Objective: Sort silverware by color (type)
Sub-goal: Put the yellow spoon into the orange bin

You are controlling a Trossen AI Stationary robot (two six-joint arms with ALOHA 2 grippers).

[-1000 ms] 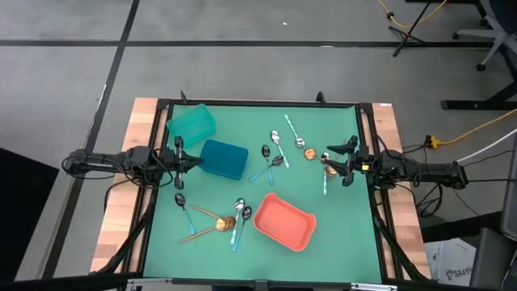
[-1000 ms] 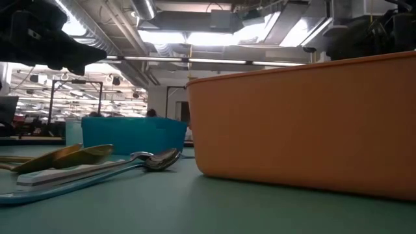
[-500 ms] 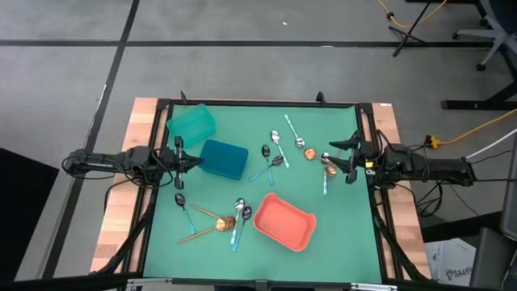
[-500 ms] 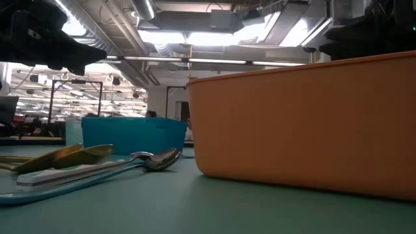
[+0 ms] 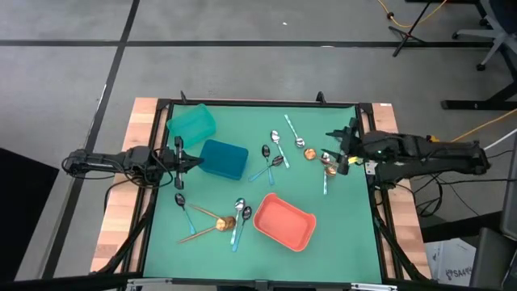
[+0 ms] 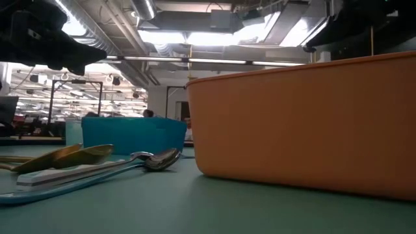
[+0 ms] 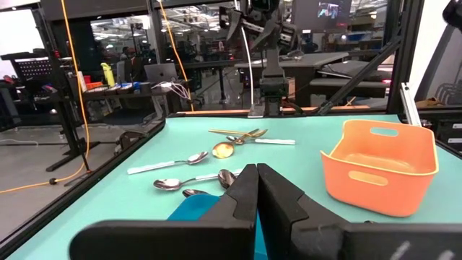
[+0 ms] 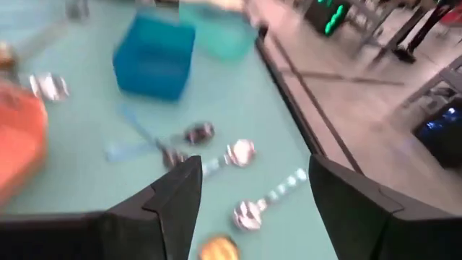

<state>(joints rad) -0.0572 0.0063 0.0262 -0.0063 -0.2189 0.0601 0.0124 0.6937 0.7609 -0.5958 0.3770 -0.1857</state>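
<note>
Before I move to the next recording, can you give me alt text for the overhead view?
The right arm's open claw hovers over copper and silver spoons near the green table mat's right edge. The left arm's shut claw waits beside the blue rectangular plastic bin, with a teal bin behind and a coral bin in front.

Evenly lit from overhead, soft short shadows on worktop [image 5: 339, 242]. Low view backlit: glaring ceiling lights [image 6: 195, 38], coral bin [image 6: 305, 123] near and soft, foreground dim. Right wrist view heavily motion-blurred. Left wrist view sharp, bright.
</note>
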